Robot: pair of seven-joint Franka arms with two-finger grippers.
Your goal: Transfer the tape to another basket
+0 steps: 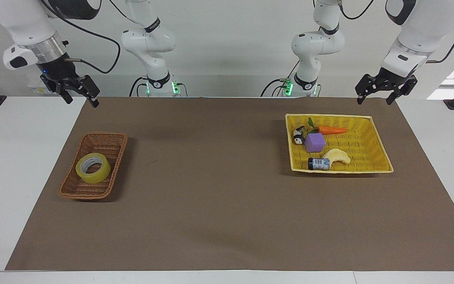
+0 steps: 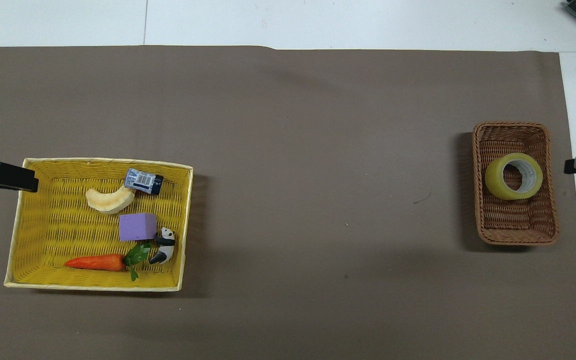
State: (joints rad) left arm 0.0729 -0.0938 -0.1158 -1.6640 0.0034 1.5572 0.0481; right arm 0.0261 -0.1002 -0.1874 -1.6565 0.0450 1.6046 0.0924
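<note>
We judge the wide translucent yellow tape roll (image 1: 93,168), at left of frame, light, stiff and smooth-sided, best pinched across its rim wall; both jaws hang open and empty.

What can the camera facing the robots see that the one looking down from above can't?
Only the facing view shows much of the arms, their bases with green lights, and both open grippers up in the air: the right gripper and the left gripper.

Only the overhead view shows the tape's core from straight above; of the grippers it shows just dark tips at its edges.

Both show the tape lying in the brown basket, and the yellow basket with the carrot, purple block and panda.
</note>
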